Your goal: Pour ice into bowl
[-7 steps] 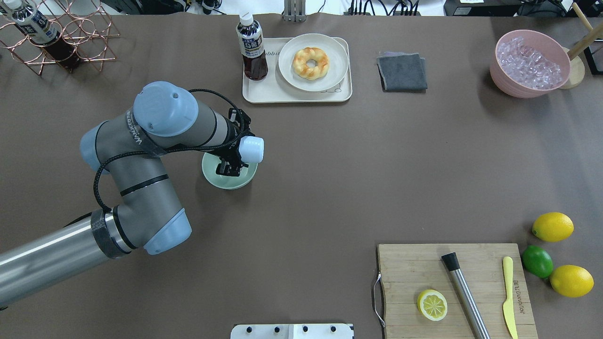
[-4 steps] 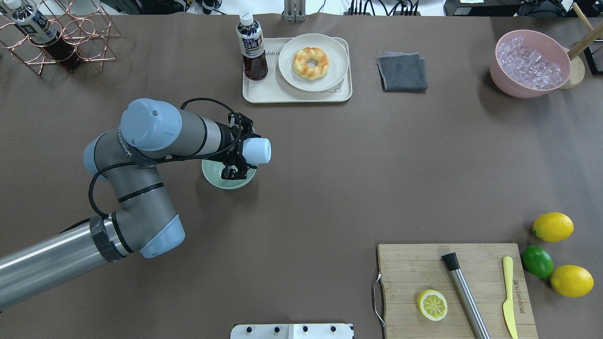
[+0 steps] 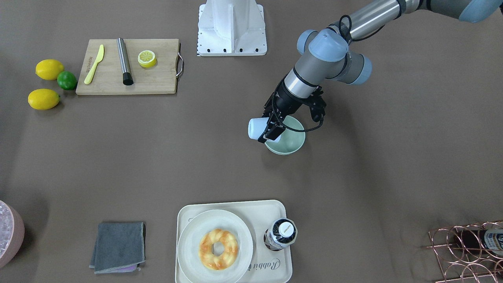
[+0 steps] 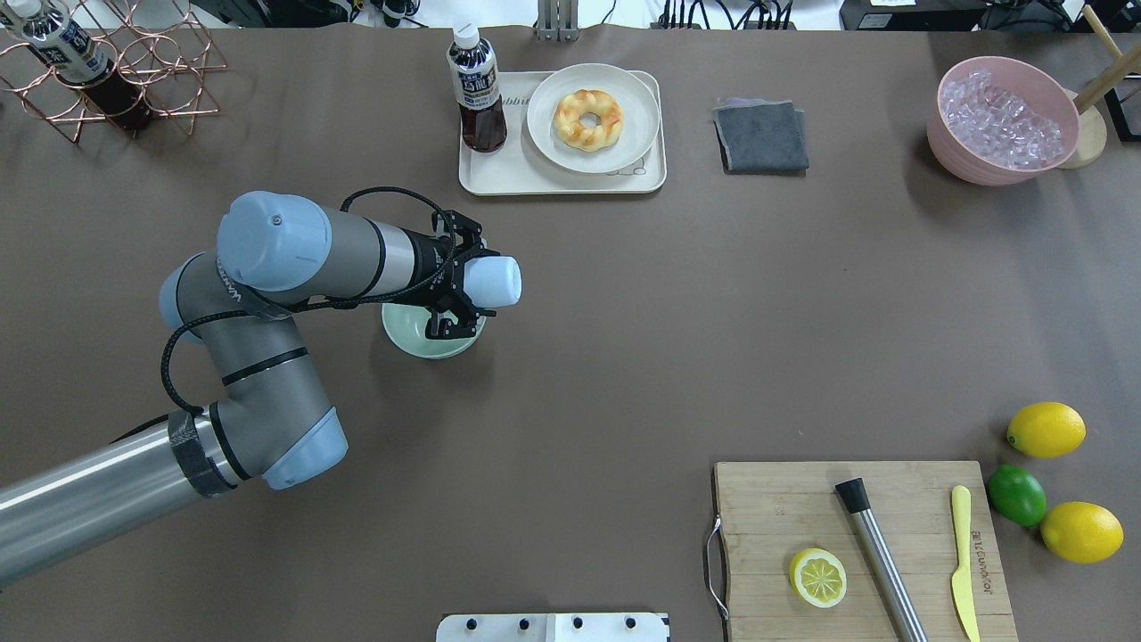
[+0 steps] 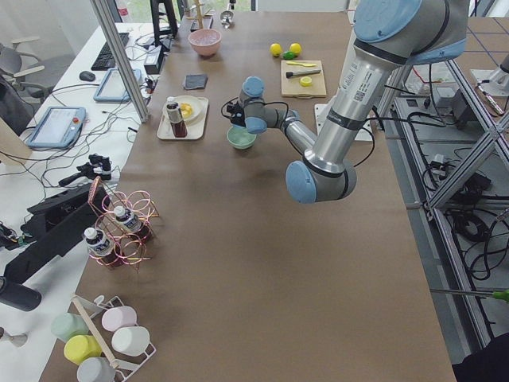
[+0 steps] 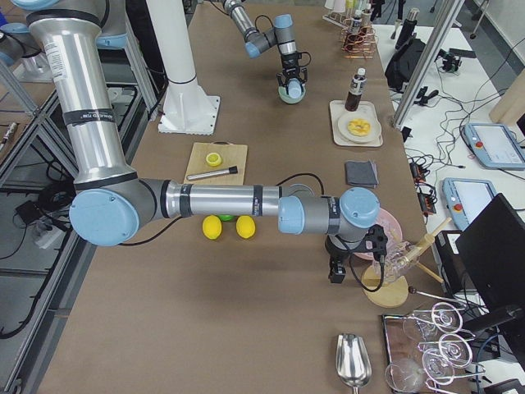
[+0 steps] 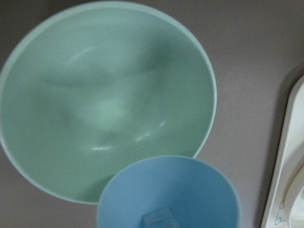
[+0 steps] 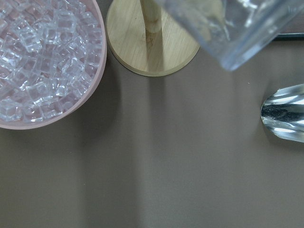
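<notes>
Cup shifted right beside bowl, brown tabletop

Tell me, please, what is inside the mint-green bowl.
Nothing shows inside the bowl: its smooth surface looks bare. The light blue cup hides its near edge in the left wrist view.

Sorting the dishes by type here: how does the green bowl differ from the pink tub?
The green bowl is smaller and shallower; the pink tub is larger and deeper. The bowl looks empty, while the tub is heaped with ice. Both are round, open and upright on the table.
</notes>
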